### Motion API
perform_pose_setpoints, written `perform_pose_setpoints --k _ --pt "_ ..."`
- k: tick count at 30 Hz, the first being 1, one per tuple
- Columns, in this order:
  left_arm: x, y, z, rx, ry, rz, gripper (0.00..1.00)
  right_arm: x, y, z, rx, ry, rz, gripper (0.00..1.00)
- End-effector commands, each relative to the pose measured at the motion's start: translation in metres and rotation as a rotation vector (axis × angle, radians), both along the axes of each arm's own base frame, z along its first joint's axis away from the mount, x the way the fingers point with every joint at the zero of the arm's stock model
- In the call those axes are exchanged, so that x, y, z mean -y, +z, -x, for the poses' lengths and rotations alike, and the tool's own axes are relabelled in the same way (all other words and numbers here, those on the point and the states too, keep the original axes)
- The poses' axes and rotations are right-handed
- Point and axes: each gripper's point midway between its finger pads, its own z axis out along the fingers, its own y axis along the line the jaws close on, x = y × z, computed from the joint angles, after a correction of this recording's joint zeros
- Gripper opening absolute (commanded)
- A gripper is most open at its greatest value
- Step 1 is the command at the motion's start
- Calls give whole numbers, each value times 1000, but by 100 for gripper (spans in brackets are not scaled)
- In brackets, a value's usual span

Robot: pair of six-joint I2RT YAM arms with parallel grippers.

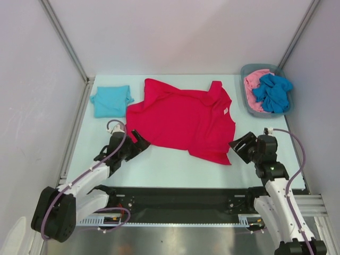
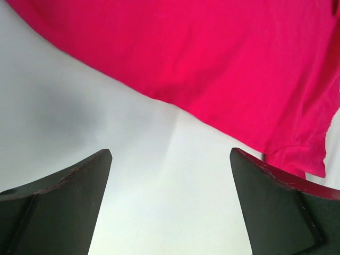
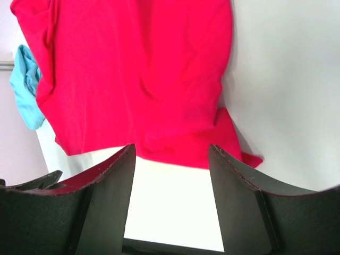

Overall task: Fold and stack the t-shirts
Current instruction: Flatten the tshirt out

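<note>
The red t-shirt [image 1: 183, 119] lies spread on the surface [image 1: 159, 164], with the left claw [image 1: 139, 140] gaping wide and right claw [image 1: 237, 149] partly open, holding nothing, beside its near edge.

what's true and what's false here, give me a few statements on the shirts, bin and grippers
The red shirt lies spread out on the table. True.
A pink shirt and a blue shirt lie in the bin. True.
The teal shirt is in the bin. False: it lies folded on the table, left of the red one.
The left gripper is shut on the red shirt. False: it is open and empty.
</note>
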Motion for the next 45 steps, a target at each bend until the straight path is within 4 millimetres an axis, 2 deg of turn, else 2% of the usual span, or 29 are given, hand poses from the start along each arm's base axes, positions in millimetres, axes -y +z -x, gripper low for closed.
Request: perform_pose_setpoints --k 1,4,10,14,15,19,23,24,28,35,45 --pt "-2 6 5 13 15 23 100 -3 -6 20 -58 7 -30 62" --pt "-5 3 6 10 18 9 100 -7 -17 29 -115 11 -56 62" --pt "5 7 -7 18 -6 28 100 -8 -27 28 -118 -9 -81 62" --pt "19 15 -23 43 -29 77 100 -10 -35 24 -128 -3 -88 62" --pt "21 10 -24 26 -34 83 100 -11 -38 23 -133 -3 -97 62" --pt "32 12 -33 26 -48 133 100 -16 -49 20 -153 6 -136 62" --pt "37 13 -39 20 -54 144 100 -21 -53 10 -169 20 -161 62" --pt "38 13 -40 21 -55 145 100 -22 -60 11 -202 20 -169 62" --pt "40 23 -49 44 -60 146 100 -25 -62 4 -205 29 -183 62" --pt "42 34 -55 66 -68 143 100 -11 -52 -6 -198 16 -109 62" --pt "42 37 -54 80 -72 145 100 20 -44 0 -235 -66 22 61"
